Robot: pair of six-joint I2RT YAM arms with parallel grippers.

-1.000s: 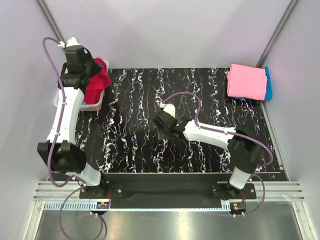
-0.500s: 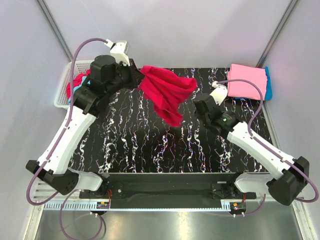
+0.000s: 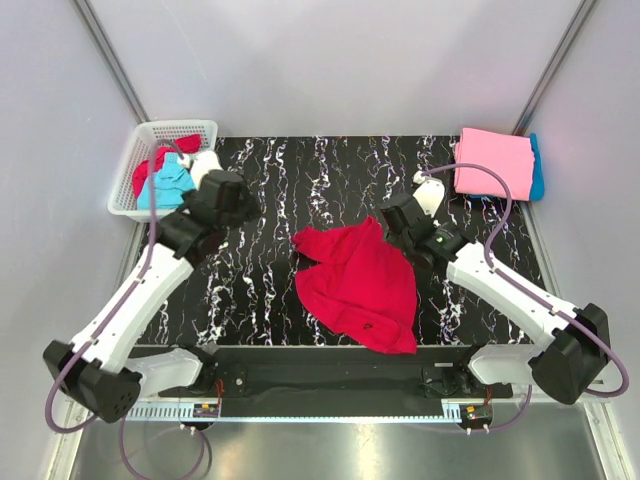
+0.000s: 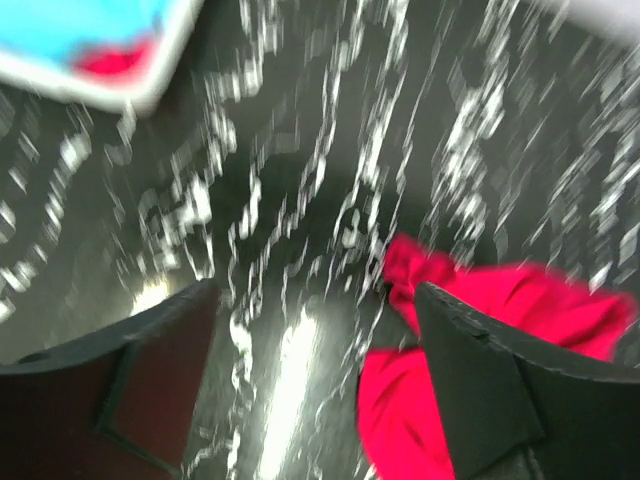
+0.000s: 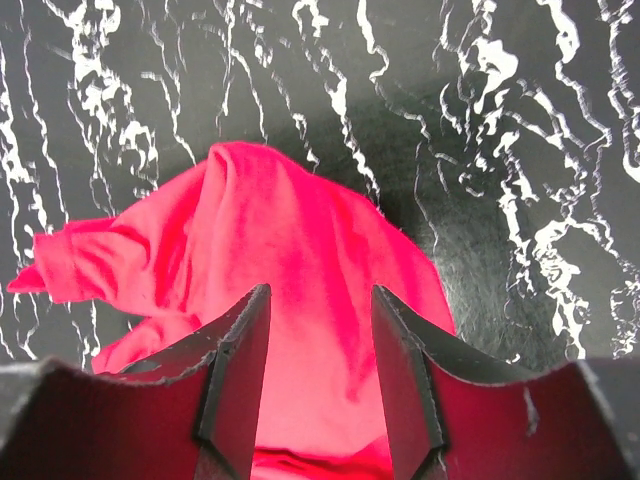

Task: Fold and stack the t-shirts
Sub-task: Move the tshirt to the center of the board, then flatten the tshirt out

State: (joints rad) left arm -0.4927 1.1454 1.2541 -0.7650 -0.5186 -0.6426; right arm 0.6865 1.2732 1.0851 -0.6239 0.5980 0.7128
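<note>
Since half a second ago the left jaws have let go of the crimson red t-shirt (image 3: 360, 285), which hung from them in the air and now lies crumpled on the desk (image 3: 260, 200), and the left arm has drawn back toward its own side. On my left wrist feed those jaws stand wide apart with nothing between them. I see blurred marbled desk there, and a bunched edge of the red cloth showing beside the right-hand finger (image 4: 480, 390). The right jaws are parted too and grip nothing. On my right wrist feed they hang over the shirt, and the cloth shows creased and untouched through the gap between the fingers (image 5: 235, 380). From above, the right jaws sit over the far right edge of the shirt, while the left jaws are well apart from it, closer to the white lattice basket (image 3: 175, 128). The shirt spreads out unfolded in the near middle of the desk, one sleeve poking out to the left. That basket sits at the far left corner and holds more turquoise and red cloth. At the far right corner a folded pink t-shirt (image 3: 493, 162) lies on a turquoise blue t-shirt (image 3: 537, 165), of which only the right edge shows.
</note>
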